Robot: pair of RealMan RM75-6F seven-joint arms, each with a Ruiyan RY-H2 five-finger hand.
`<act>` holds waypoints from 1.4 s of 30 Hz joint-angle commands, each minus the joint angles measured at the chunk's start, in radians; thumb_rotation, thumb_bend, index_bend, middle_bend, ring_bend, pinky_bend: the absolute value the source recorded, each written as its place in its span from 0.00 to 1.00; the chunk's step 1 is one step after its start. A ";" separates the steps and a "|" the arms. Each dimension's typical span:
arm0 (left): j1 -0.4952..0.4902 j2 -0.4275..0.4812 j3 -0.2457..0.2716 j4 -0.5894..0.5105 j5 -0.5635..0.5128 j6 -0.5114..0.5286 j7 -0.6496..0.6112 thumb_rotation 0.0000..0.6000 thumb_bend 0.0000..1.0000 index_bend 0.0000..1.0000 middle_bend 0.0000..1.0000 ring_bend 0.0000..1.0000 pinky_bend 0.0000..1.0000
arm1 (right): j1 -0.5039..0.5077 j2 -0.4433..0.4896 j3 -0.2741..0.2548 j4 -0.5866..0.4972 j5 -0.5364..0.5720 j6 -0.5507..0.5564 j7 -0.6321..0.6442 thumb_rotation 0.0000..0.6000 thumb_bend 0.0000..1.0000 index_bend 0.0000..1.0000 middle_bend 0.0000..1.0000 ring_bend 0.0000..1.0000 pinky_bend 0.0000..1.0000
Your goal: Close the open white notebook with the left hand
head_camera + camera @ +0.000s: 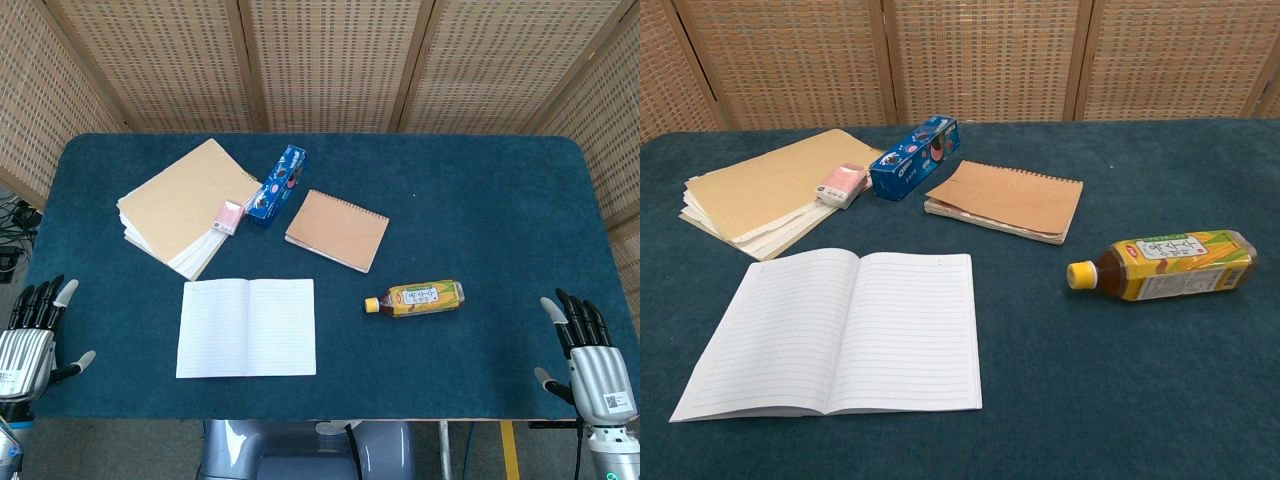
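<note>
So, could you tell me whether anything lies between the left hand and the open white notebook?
Nothing visible does. The left hand sits at the table's left edge, fingers apart, with only bare blue tablecloth between it and the open white lined notebook. The stack of tan folders lies farther back, clear of that path.

**Both hands idle at the near table corners**

Your left hand [30, 335] sits low at the left edge of the head view, back of the hand up, fingers straight and slightly apart, thumb [78, 362] stuck out sideways toward the middle. It holds nothing. Your right hand [590, 355] mirrors it at the right edge: fingers extended and spread, thumb [545, 380] angled inward, nothing in it. Only the wrists show below each hand; the arms are cropped. Chest view shows neither hand.
</note>
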 commanded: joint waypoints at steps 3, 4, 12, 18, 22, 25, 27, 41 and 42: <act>0.002 -0.002 -0.006 0.001 -0.002 -0.001 -0.002 1.00 0.11 0.00 0.00 0.00 0.00 | 0.002 0.000 -0.003 -0.002 0.000 -0.007 -0.006 1.00 0.10 0.00 0.00 0.00 0.00; 0.002 -0.002 -0.008 0.003 -0.003 -0.002 -0.003 1.00 0.11 0.00 0.00 0.00 0.00 | 0.002 0.000 -0.004 -0.003 0.002 -0.010 -0.004 1.00 0.10 0.00 0.00 0.00 0.00; 0.005 0.002 -0.017 0.000 -0.002 -0.004 -0.017 1.00 0.11 0.00 0.00 0.00 0.00 | 0.007 -0.004 -0.009 -0.005 0.000 -0.023 -0.015 1.00 0.10 0.00 0.00 0.00 0.00; 0.004 -0.002 -0.014 0.003 0.003 -0.015 -0.011 1.00 0.11 0.00 0.00 0.00 0.00 | 0.008 -0.005 -0.007 -0.006 0.004 -0.024 -0.016 1.00 0.10 0.00 0.00 0.00 0.00; 0.003 -0.005 -0.010 0.000 0.009 -0.024 -0.010 1.00 0.11 0.00 0.00 0.00 0.00 | 0.006 -0.005 -0.008 -0.004 0.008 -0.024 -0.018 1.00 0.10 0.00 0.00 0.00 0.00; 0.002 -0.008 -0.008 -0.003 0.015 -0.029 -0.001 1.00 0.11 0.00 0.00 0.00 0.00 | 0.005 -0.003 -0.007 -0.002 0.011 -0.023 -0.013 1.00 0.10 0.00 0.00 0.00 0.00; 0.001 -0.011 -0.005 -0.003 0.018 -0.034 0.005 1.00 0.11 0.00 0.00 0.00 0.00 | 0.004 -0.001 -0.007 -0.003 0.013 -0.022 -0.010 1.00 0.10 0.00 0.00 0.00 0.00; -0.036 -0.099 0.068 -0.025 0.107 -0.148 0.157 1.00 0.21 0.00 0.00 0.00 0.00 | 0.005 0.006 -0.006 -0.007 0.020 -0.027 0.013 1.00 0.10 0.00 0.00 0.00 0.00; -0.042 -0.113 0.073 -0.026 0.110 -0.164 0.176 1.00 0.22 0.00 0.00 0.00 0.00 | 0.004 0.007 -0.005 -0.007 0.020 -0.025 0.017 1.00 0.10 0.00 0.00 0.00 0.00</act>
